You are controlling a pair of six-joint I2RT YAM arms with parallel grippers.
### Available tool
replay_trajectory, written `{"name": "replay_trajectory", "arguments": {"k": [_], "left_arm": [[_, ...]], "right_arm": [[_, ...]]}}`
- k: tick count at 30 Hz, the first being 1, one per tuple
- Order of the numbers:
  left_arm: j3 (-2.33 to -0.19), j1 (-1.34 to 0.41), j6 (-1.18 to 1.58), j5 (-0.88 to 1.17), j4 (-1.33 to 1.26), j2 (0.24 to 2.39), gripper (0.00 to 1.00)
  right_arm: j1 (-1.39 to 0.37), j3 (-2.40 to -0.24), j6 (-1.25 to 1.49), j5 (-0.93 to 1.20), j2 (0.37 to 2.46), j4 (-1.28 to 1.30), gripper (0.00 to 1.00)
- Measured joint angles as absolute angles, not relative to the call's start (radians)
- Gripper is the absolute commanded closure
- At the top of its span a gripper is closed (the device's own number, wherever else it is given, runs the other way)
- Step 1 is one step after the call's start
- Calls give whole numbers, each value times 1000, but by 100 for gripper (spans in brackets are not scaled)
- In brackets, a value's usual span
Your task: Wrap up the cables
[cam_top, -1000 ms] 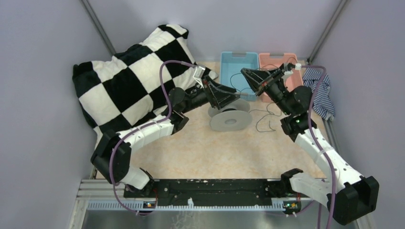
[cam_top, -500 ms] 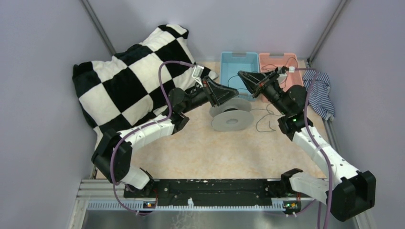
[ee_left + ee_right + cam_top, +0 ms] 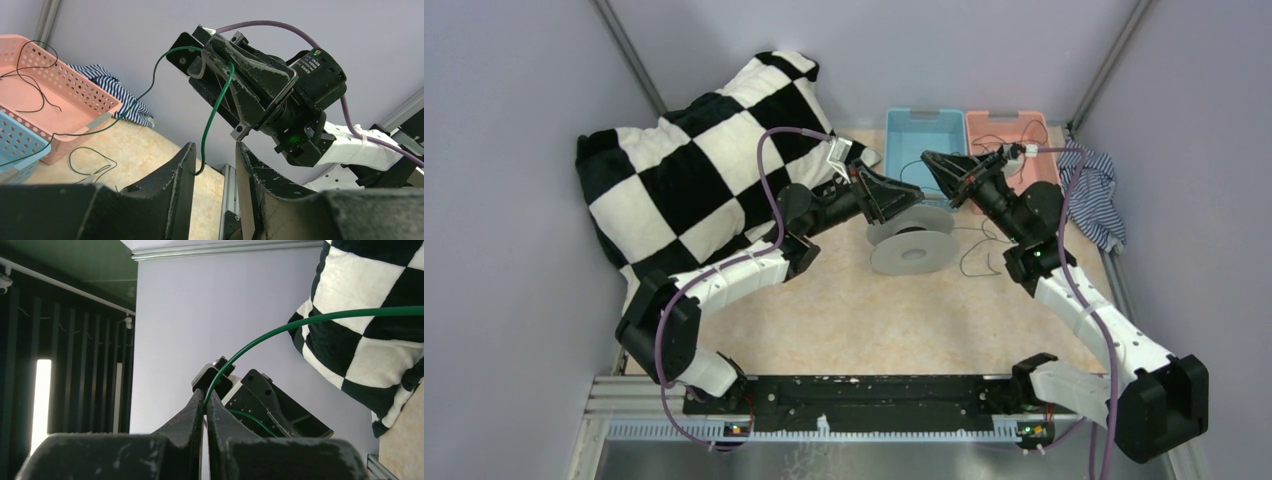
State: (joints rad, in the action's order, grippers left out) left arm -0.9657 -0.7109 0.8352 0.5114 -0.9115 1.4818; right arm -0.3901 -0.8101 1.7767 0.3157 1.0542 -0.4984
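A thin cable, dark green in the wrist views [image 3: 214, 112], runs from my right gripper [image 3: 200, 60] down between the jaws of my left gripper [image 3: 215, 146]. The left jaws stand apart and the cable's lower end hooks by the left finger. In the right wrist view my right gripper [image 3: 205, 394] is shut on the cable [image 3: 280, 328]. From above, the left gripper [image 3: 914, 196] and right gripper [image 3: 929, 160] nearly meet tip to tip above the pale grey spool [image 3: 912, 250]. Slack thin cable [image 3: 972, 262] lies on the table right of the spool.
A blue bin [image 3: 924, 135] and a pink basket [image 3: 996, 128] with thin black wires stand at the back. A black-and-white checkered pillow [image 3: 694, 170] fills the left. A striped cloth [image 3: 1092, 190] lies at the right edge.
My right gripper has moved down slightly with the cable. The left gripper has stayed in place. The spool has barely moved.
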Motion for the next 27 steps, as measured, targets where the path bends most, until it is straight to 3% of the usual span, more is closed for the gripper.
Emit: {"name": "replay_trajectory", "arguments": {"k": [3,16,18,23,27], "left_arm": [[-965,-711,836,512,-912,1482,66],[-934,-711,838,512,-913,1482,64],[-928,-711,838,511,-914,1481,69],[-903,-711,836,503,-913,1474,90],[-899,-711,838,492,-914,1468,61]], "right_arm": [[-390,-802,1781,311,1054,-509,100],[-390,-779,1792,299,1042,-510,100],[-390,-779,1792,296,1036,-510,100],[-390,-779,1791,294,1024,-509,100],[-390,-779,1791,294,1021,-509,100]]}}
